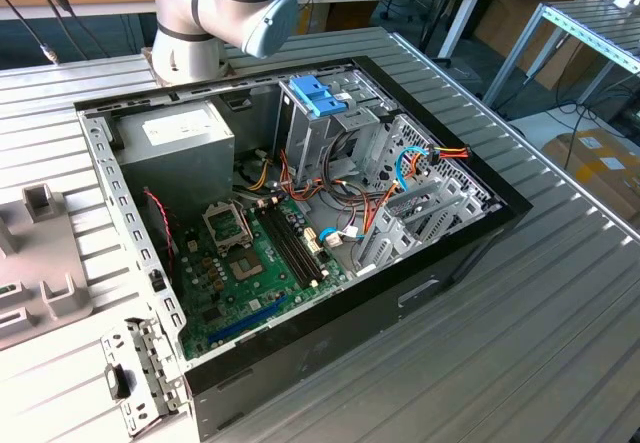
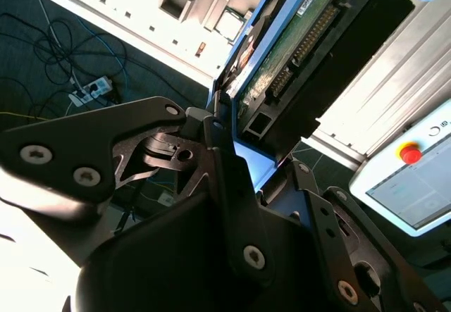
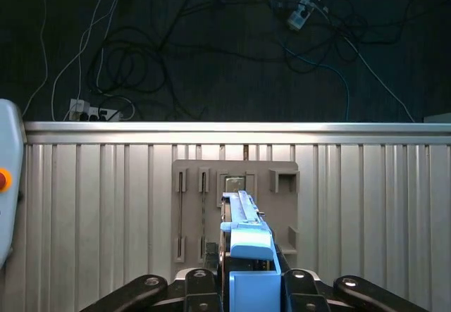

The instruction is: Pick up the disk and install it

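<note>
Disk (image 3: 248,245) held edge-on just before my wrist cameras: a dark drive body in a light-blue carrier, its green circuit board facing out in the second wrist view. I see the gripper (image 3: 249,287) with its black fingers (image 2: 225,178) clamped on the disk's two flat sides. Beyond lies a grey fixture tray (image 3: 282,178) on the ribbed metal table (image 3: 106,206), then dark floor with loose cables (image 3: 127,65).

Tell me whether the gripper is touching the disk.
Touching. In the second wrist view the gripper clamps the disk by its light-blue carrier, with no gap showing.
</note>
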Available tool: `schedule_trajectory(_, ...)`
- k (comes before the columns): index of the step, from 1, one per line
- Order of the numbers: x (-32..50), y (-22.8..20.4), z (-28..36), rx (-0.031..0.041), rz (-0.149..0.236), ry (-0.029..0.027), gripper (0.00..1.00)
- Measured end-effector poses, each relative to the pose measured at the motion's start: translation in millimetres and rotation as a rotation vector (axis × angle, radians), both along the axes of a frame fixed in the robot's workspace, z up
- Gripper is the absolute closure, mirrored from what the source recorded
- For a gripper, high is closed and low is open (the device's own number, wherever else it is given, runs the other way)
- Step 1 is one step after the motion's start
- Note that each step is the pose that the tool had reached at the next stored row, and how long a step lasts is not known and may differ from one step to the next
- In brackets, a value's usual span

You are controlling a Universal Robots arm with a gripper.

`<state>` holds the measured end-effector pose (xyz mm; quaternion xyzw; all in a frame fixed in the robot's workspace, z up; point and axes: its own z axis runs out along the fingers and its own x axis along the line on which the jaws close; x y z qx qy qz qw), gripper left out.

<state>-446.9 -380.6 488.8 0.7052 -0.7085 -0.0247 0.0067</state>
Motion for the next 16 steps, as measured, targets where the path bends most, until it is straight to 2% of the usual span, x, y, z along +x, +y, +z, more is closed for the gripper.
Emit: schedule_trajectory(16,2.0,-2.1,-0.5,-0.002,0.0,0.0,0.63)
